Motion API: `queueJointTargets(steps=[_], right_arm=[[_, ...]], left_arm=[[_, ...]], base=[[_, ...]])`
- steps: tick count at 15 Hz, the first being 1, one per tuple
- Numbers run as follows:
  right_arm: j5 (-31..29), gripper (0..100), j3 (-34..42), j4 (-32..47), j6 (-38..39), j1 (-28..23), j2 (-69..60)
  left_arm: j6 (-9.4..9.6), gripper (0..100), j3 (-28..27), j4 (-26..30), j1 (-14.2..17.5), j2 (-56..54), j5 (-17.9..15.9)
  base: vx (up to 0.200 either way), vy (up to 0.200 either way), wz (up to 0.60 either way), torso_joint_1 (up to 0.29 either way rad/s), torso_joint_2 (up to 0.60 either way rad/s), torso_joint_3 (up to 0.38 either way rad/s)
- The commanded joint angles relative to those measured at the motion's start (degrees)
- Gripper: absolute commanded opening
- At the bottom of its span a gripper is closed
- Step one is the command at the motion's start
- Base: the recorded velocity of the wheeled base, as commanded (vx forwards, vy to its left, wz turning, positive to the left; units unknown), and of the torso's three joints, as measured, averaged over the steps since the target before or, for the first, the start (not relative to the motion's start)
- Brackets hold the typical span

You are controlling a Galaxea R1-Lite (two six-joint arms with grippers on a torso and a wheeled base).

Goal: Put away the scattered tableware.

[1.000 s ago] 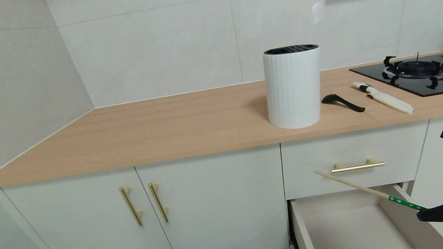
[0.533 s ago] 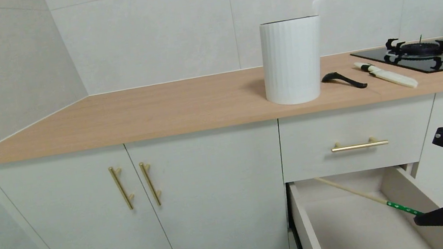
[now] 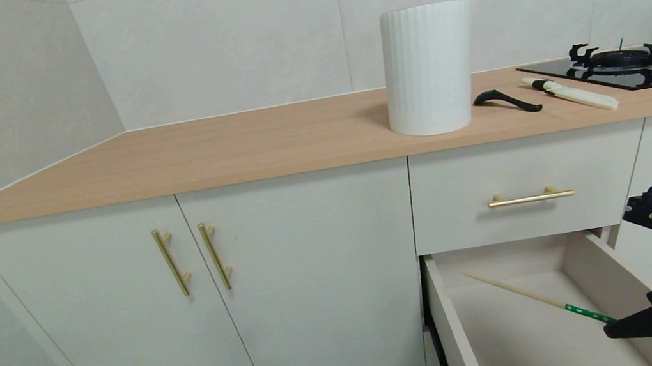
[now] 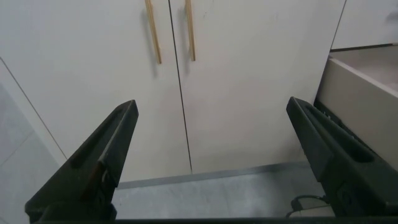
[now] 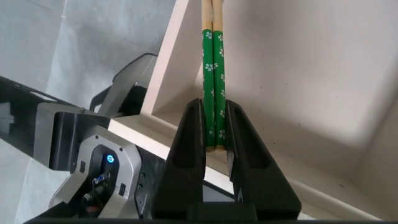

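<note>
Chopsticks (image 3: 530, 298) slant over the open drawer (image 3: 443, 320) in the head view, green ends pinched in the right end effector (image 3: 612, 331); a knife (image 3: 572, 98) lies on the table (image 3: 231, 152). Left wrist view: left end effector (image 4: 211, 109) spread wide, empty. Right wrist view: both fingers (image 5: 194, 130) clamp the pair above the drawer.

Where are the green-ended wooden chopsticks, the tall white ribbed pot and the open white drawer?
green-ended wooden chopsticks (image 5: 208, 81), right wrist view, green band
tall white ribbed pot (image 3: 429, 71), head view, side
open white drawer (image 3: 447, 323), head view, left wall
</note>
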Motion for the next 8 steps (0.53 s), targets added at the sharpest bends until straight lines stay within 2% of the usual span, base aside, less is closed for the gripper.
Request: queueJointTargets(steps=[1,5,8], right_arm=[[-0.05,0,-0.15,-0.08,0.01,0.01,1.17],[-0.49,0,0.38,-6.67,0.27,-1.22,8.64],[-0.76,0,0.46,-15.54,0.62,-4.21,22.44]], left_arm=[[0.02,100,0.01,0.02,0.01,0.02,-0.04],[0.02,100,0.01,0.02,0.01,0.02,-0.04],[0.02,100,0.01,0.02,0.01,0.02,0.05]], base=[[0.0,0.0,0.0,0.0,0.0,0.0],[0.0,0.0,0.0,0.0,0.0,0.0],[0.0,0.0,0.0,0.0,0.0,0.0]])
